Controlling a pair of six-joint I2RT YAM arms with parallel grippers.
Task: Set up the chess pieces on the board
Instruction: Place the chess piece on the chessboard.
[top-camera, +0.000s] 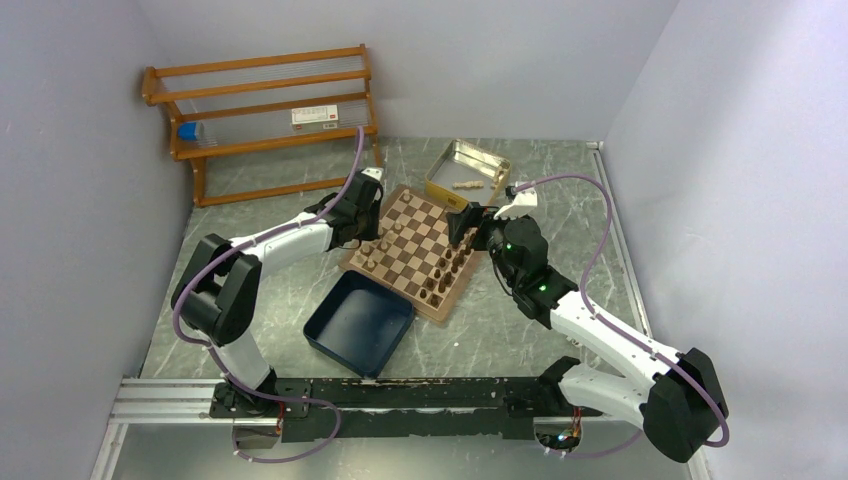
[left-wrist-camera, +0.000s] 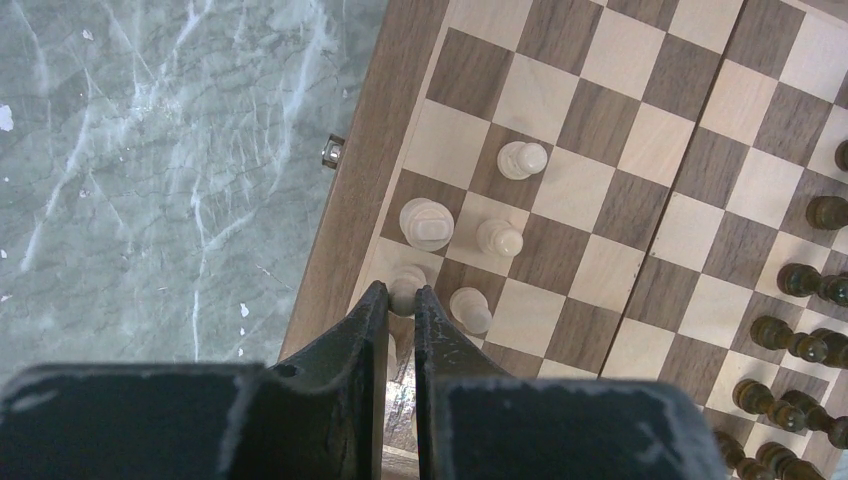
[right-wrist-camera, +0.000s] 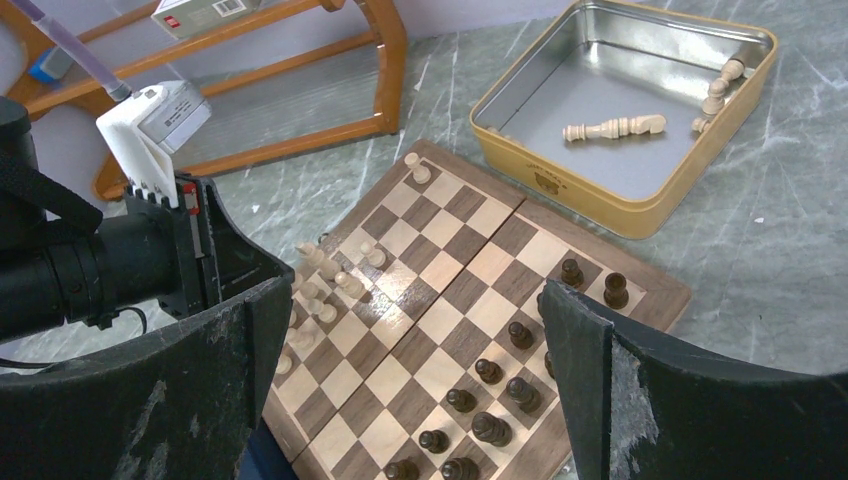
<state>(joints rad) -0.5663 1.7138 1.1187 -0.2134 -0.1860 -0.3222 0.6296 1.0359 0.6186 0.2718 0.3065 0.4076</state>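
**Progress:** partly done. The flat square wooden chessboard with dark brown and cream squares (top-camera: 408, 238) lies between the two arms. The dark brown turned pieces (right-wrist-camera: 489, 371) stand in two rough rows along the right arm's side, which looks close to filled. The light tan pieces (left-wrist-camera: 498, 238) on the board are only a handful, clustered at the left arm's side, with one lone light piece (right-wrist-camera: 415, 168) at a far corner. Several light tan figures (right-wrist-camera: 614, 127) lie on their sides in the shiny metal tin with yellow walls (right-wrist-camera: 600, 208), so the light ranks are not yet filled.

**Grippers:** The left gripper (left-wrist-camera: 400, 292) has its fingers nearly together and appears clamped on a light tan pawn-like piece (left-wrist-camera: 405, 278) at an edge square. The right gripper (right-wrist-camera: 415, 300) is spread wide over the dark side and holds nothing.

**Views:** The right wrist and top cameras show what is in the tin. Only the left wrist camera shows the clamped piece. The top camera gives the overall layout, but the pieces there are too small to count.
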